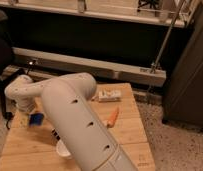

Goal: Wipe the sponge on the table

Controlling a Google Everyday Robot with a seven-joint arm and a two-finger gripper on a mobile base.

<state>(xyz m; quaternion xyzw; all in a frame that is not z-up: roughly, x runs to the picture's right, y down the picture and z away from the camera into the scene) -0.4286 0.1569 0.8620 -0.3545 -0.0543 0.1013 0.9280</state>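
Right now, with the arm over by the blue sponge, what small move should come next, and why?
Probably lower a little more and close the fingers on the sponge, before sliding it along the table. The gripper is down at the sponge's left edge, near the table's left side, so contact looks made or close. Bare wood lies toward the near edge, giving room for a stroke.

Smooth off-white arm — fat, rounded links with small dark holes; its claw at the far-left end.

Wooden table with blue sponge by the gripper, orange piece, white packet, white cup.
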